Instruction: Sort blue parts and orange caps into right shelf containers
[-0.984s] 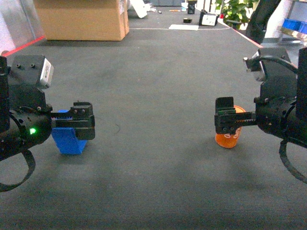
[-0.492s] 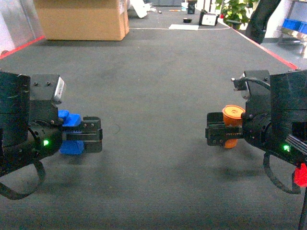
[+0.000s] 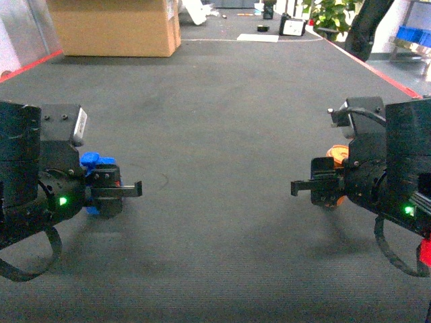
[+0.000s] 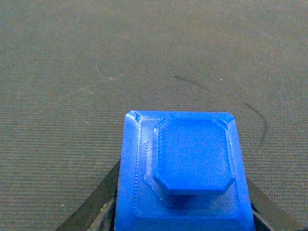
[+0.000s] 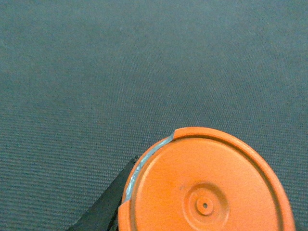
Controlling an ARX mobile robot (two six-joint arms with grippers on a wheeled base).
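Observation:
A blue part (image 3: 96, 163), a stepped square block with an octagonal boss, sits in my left gripper (image 3: 120, 191), which is shut on it above the dark mat. In the left wrist view the blue part (image 4: 185, 168) fills the lower middle, with black fingers (image 4: 95, 208) showing on both sides. My right gripper (image 3: 315, 189) is shut on an orange cap (image 3: 337, 154). In the right wrist view the orange cap (image 5: 207, 190) shows its round face, and one finger (image 5: 102, 211) shows at its left. Blue shelf containers (image 3: 411, 33) on the right shelf (image 3: 409, 46) peek in at the far right.
A dark ribbed mat (image 3: 222, 114) covers the floor, edged by a red line (image 3: 387, 74) on the right. A large cardboard box (image 3: 114, 27) stands at the back left. Small black items (image 3: 292, 27) and a green plant (image 3: 330, 12) are at the back.
Both grippers have shut: the blue part and orange cap went from lying on the mat to being held in the fingers. Both arms have risen slightly.

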